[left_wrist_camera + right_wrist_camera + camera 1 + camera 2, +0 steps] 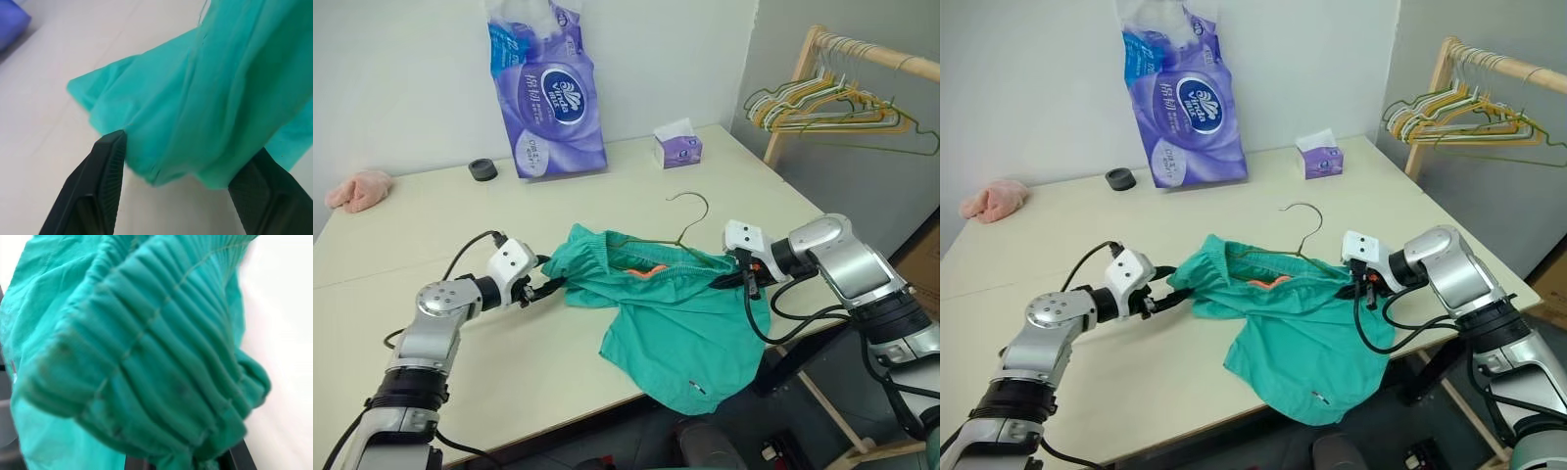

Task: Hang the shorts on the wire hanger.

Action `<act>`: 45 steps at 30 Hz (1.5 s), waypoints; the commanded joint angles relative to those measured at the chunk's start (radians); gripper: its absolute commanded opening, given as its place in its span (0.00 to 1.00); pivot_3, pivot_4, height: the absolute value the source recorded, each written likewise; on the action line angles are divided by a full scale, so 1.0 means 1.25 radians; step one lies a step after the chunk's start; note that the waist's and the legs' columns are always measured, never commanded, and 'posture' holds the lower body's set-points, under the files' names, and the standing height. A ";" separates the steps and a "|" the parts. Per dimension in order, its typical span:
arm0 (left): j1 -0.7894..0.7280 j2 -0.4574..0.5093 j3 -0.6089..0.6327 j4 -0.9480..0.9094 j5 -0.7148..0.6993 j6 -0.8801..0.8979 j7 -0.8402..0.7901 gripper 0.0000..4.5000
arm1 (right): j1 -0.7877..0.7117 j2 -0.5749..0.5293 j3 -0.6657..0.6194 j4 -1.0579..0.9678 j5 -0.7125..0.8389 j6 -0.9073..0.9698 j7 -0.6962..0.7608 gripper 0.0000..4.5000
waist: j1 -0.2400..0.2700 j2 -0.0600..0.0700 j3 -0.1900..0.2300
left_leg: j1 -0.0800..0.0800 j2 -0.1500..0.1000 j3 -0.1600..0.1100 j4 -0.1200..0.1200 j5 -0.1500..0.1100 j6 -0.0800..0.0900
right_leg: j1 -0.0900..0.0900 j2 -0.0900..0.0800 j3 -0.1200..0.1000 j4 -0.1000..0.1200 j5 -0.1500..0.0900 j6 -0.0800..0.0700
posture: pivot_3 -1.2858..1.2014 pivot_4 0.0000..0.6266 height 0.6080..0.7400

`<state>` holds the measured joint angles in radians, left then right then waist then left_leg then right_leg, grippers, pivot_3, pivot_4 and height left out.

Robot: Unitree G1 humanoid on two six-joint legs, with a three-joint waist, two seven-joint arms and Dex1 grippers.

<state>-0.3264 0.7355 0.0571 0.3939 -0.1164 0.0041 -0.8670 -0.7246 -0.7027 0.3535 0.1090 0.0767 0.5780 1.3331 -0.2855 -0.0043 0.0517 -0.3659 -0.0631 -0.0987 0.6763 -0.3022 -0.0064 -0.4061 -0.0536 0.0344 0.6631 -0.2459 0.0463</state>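
Note:
The teal-green shorts (675,323) lie on the cream table (431,225), with one leg drooping over the near edge. The olive wire hanger (693,227) has its hook sticking up behind the gathered waistband; the neck and both sloping arms show at the waist opening, only their ends hidden, near an orange bit. My left gripper (551,285) is at the waistband's left end, open, and the left wrist view shows the cloth (205,98) between its spread fingers (105,166). My right gripper (732,279) is shut on the waistband's right end, which bunches up close in the right wrist view (146,362).
At the back of the table stand a purple tissue pack (548,98), a small tissue box (677,147) and a black round object (482,169). A pink cloth lump (360,189) lies at the far left. A wooden rack with several hangers (842,98) stands to the right.

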 commanded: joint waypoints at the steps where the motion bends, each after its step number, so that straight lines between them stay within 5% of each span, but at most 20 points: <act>1: -0.034 0.052 0.104 0.020 -0.053 0.012 0.012 0.65 | 0.005 0.002 -0.073 -0.044 0.055 0.030 -0.025 0.00 | 0.000 0.000 0.000 | 0.000 0.000 0.000 0.000 0.000 0.000 | 0.000 0.000 0.000 0.000 0.000 0.000 | 0.40 0.02 1.00; 9: 0.065 0.061 0.124 -0.333 -0.289 0.312 -0.121 0.65 | 0.119 0.042 -0.158 -0.122 0.076 0.046 -0.183 0.00 | 0.010 -0.001 -0.001 | 0.000 0.000 0.000 0.000 0.000 0.000 | 0.001 -0.001 0.000 0.000 0.000 0.000 | 0.39 0.02 1.00; 17: 0.000 0.030 0.067 -0.447 -0.383 0.458 -0.133 0.65 | 0.153 0.044 -0.181 -0.204 0.111 0.245 -0.269 0.00 | 0.007 -0.001 -0.001 | 0.000 0.000 0.001 0.000 0.000 0.000 | 0.001 0.000 0.001 0.000 0.000 0.000 | 0.38 0.03 1.00; 24: -0.151 -0.022 -0.022 -0.480 -0.477 0.566 -0.206 1.00 | 0.231 -0.020 -0.305 -0.313 0.168 0.442 -0.353 0.00 | 0.008 -0.001 -0.001 | -0.001 0.000 0.001 0.001 0.000 0.000 | 0.001 0.000 0.001 -0.001 -0.001 0.001 | 0.34 0.05 1.00; 33: -0.306 -0.124 -0.188 -0.390 -0.276 0.364 -0.227 1.00 | 0.327 -0.086 -0.470 -0.382 0.210 0.591 -0.449 0.00 | -0.044 0.002 -0.001 | 0.000 0.000 0.002 0.000 -0.002 0.003 | 0.002 0.000 0.001 0.000 -0.002 0.002 | 0.31 0.09 1.00; 45: -0.471 -0.412 -0.272 -0.186 -0.142 0.159 -0.168 1.00 | 0.318 -0.209 -0.677 -0.231 0.219 0.653 -0.514 0.00 | -0.129 0.003 0.003 | 0.002 -0.002 0.011 0.002 -0.010 0.017 | 0.007 -0.001 0.006 -0.004 -0.005 0.008 | 0.29 0.13 1.00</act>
<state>-0.8753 0.2315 -0.2893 0.1668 -0.3017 0.2310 -1.0913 -0.2958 -0.9423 -0.4550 -0.1865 0.3538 1.4104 0.7139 -0.4467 -0.0004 0.0553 -0.3630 -0.0650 -0.0842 0.6781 -0.3154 0.0160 -0.3970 -0.0553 0.0432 0.6575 -0.2527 0.0572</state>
